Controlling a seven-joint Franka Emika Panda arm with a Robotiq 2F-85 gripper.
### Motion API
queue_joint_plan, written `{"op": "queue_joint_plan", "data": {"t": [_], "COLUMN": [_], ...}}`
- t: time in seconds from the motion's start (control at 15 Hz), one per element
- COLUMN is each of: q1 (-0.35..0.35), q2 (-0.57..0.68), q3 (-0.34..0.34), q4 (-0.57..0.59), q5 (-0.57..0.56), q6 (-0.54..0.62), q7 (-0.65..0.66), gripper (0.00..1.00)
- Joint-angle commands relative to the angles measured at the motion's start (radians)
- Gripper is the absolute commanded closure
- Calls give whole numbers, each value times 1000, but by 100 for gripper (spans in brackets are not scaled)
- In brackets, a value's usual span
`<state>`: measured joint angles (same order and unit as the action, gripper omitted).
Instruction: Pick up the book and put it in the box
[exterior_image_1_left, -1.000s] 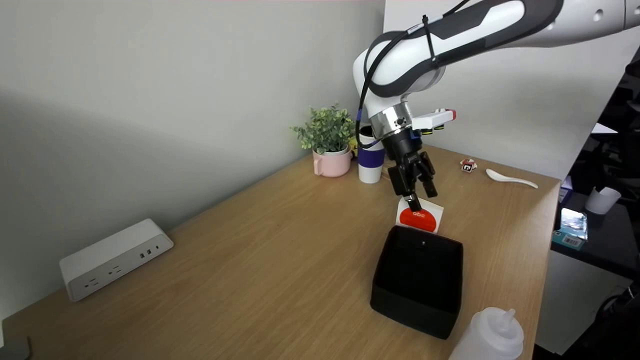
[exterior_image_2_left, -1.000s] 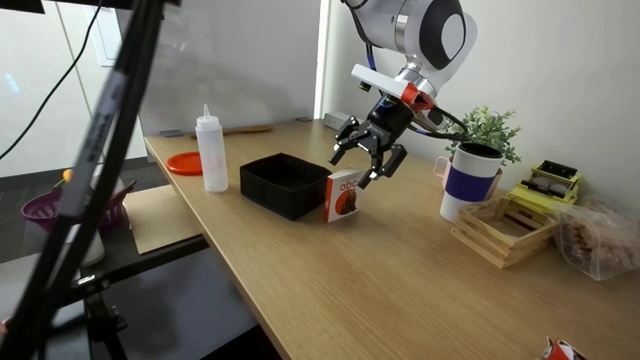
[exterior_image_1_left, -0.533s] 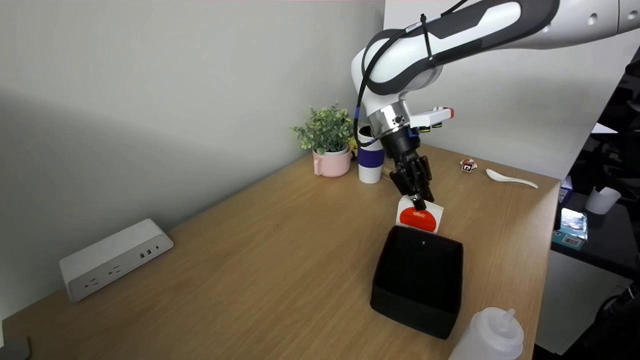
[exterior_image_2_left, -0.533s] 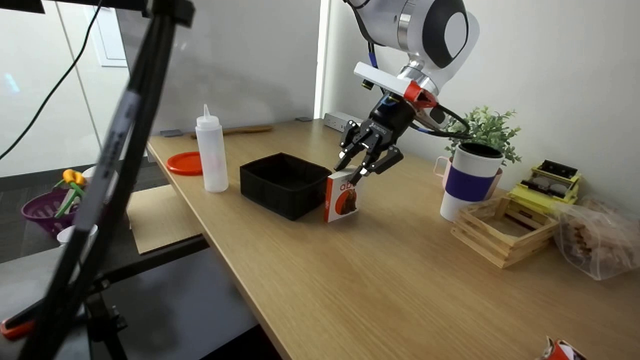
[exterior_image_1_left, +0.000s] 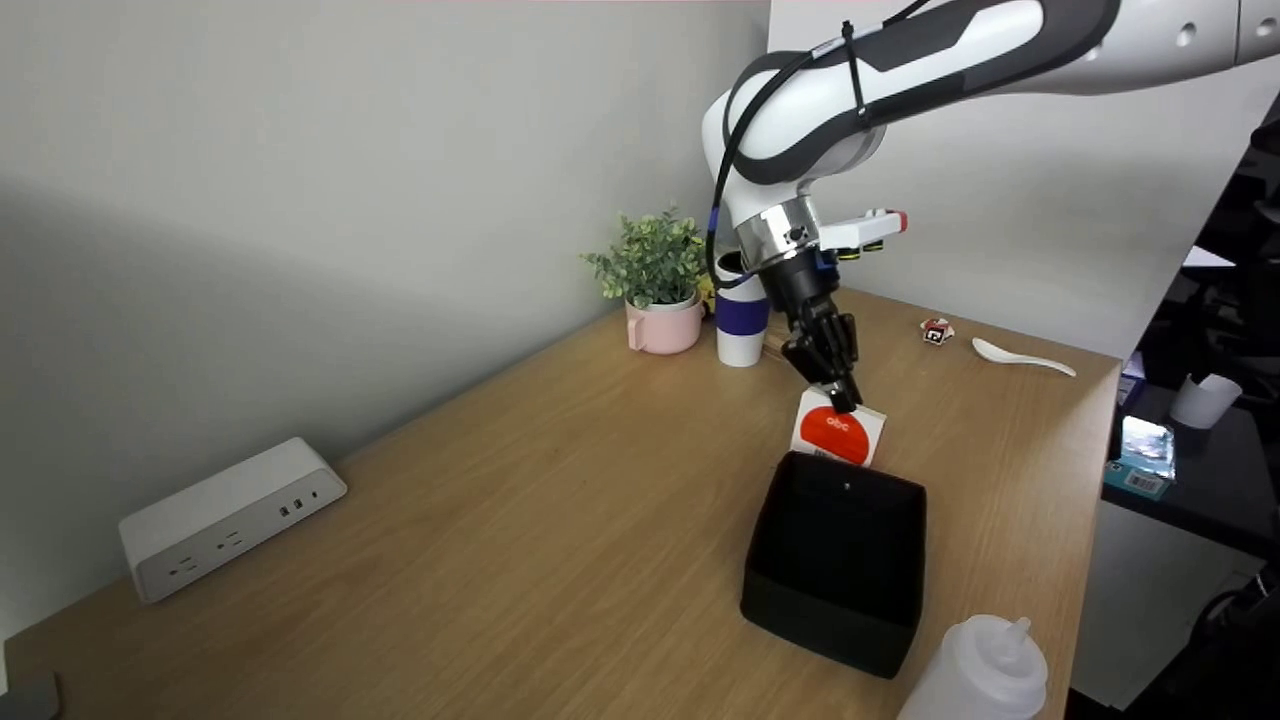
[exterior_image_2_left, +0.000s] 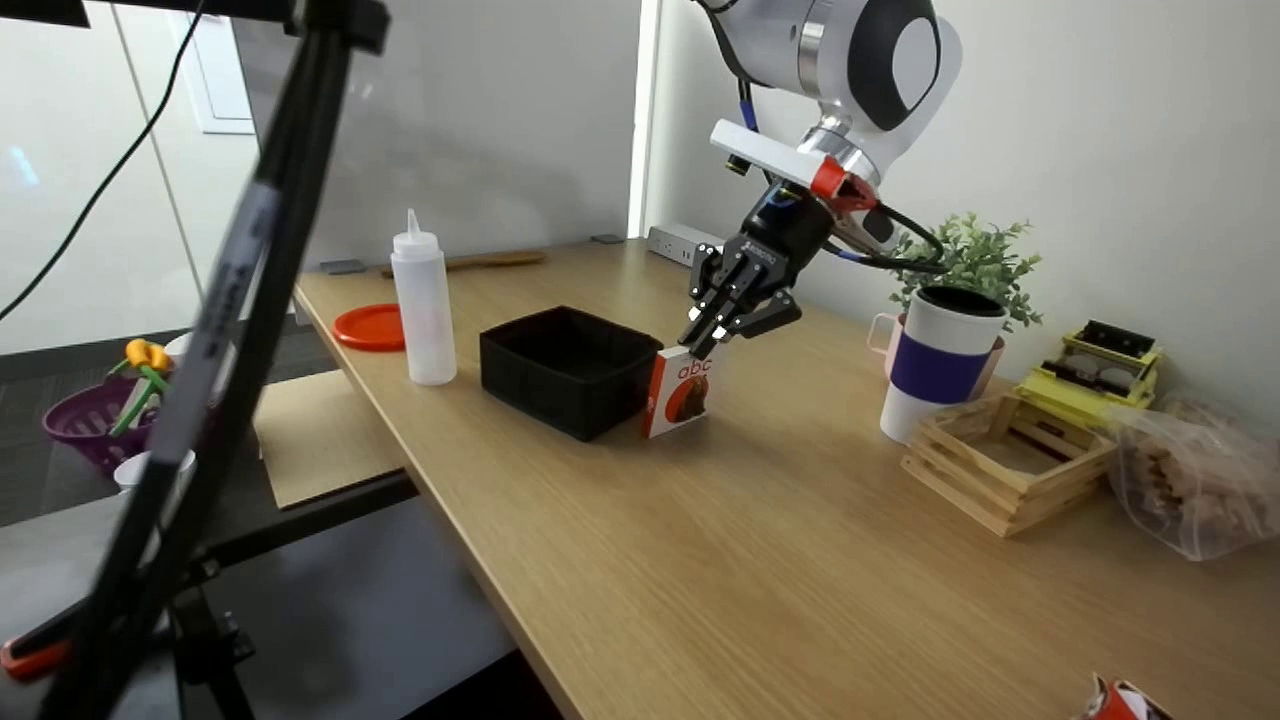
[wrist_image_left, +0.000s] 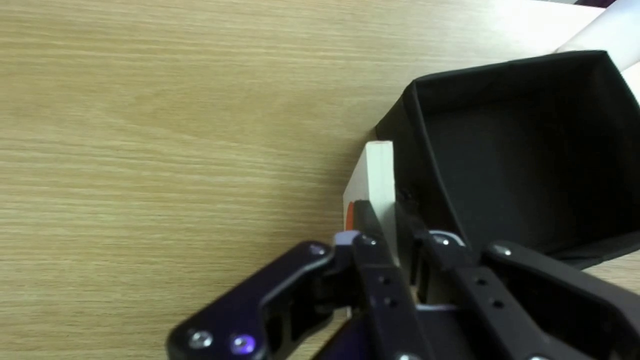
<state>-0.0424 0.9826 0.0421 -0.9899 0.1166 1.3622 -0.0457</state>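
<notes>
The book (exterior_image_2_left: 683, 395), white with a red-orange circle and "abc" on its cover, stands on edge on the table right beside the black box (exterior_image_2_left: 545, 395). Whether the two touch I cannot tell. My gripper (exterior_image_2_left: 704, 340) reaches down from above and is shut on the book's upper edge. In the wrist view one finger (wrist_image_left: 367, 217) lies against the cover side and the other runs down the side facing the box, with the book's white page edge between them. The box's open inside (exterior_image_1_left: 840, 540) shows nothing in it.
A clear squeeze bottle (exterior_image_2_left: 425, 310) and a red plate (exterior_image_2_left: 370, 328) stand past the box. A white-and-blue cup (exterior_image_1_left: 741, 318), a potted plant (exterior_image_1_left: 665, 325) and a wooden crate (exterior_image_2_left: 1010, 470) are behind the arm. A white power strip (exterior_image_1_left: 235, 520) sits along the wall.
My gripper's fingers have come together from wide open onto the book's top. The book has shifted slightly toward the box; the box has stayed put.
</notes>
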Motion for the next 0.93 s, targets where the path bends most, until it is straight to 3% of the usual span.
{"op": "queue_joint_plan", "data": {"t": [0.0,0.27,0.87], "q1": [-11,-7,37], "q2": [22,-12,-231], "q3": [6,4,-6], "q4": [45,11,-198], "q5": [18,20,-4], "q6": [-32,-5,119], "q7": [-6,4,111], "gripper": [97,97,97]}}
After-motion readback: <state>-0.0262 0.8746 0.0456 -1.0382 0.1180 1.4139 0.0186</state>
